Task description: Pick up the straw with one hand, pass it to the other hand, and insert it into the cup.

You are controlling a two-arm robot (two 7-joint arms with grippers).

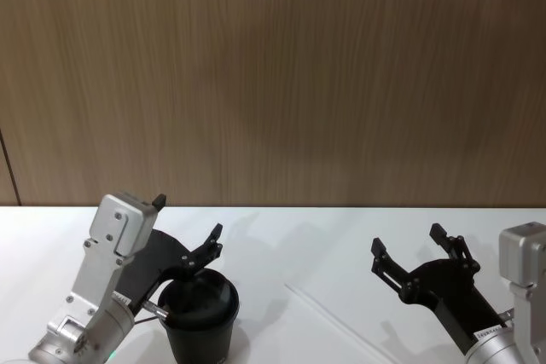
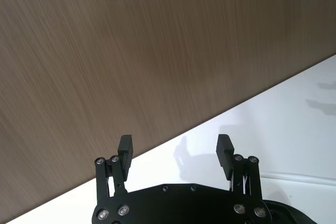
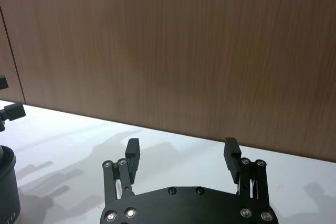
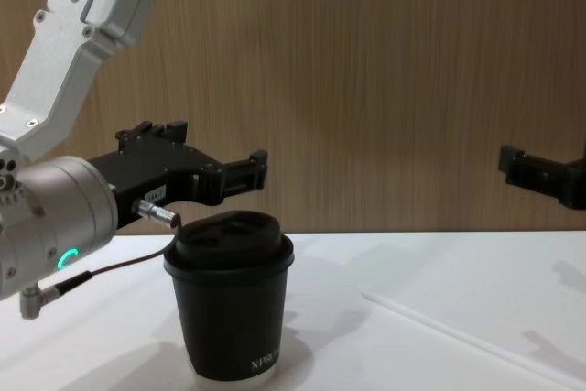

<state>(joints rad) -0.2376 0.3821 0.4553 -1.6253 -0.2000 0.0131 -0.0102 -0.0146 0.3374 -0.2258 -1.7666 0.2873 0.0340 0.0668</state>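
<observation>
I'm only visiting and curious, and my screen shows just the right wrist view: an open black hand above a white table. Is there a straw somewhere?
Observer: Yes, the straw lies flat on the table, between the cup and the right hand.
Operator: Is anything holding it?
Observer: No, nothing touches it.
Operator: And the other hand?
Observer: The left hand is open too, held just above the cup's lid.

Open table (image 1: 294, 240) lies around the straw (image 1: 338, 321); the cup (image 1: 201, 323) apparently stands well clear leftward.
</observation>
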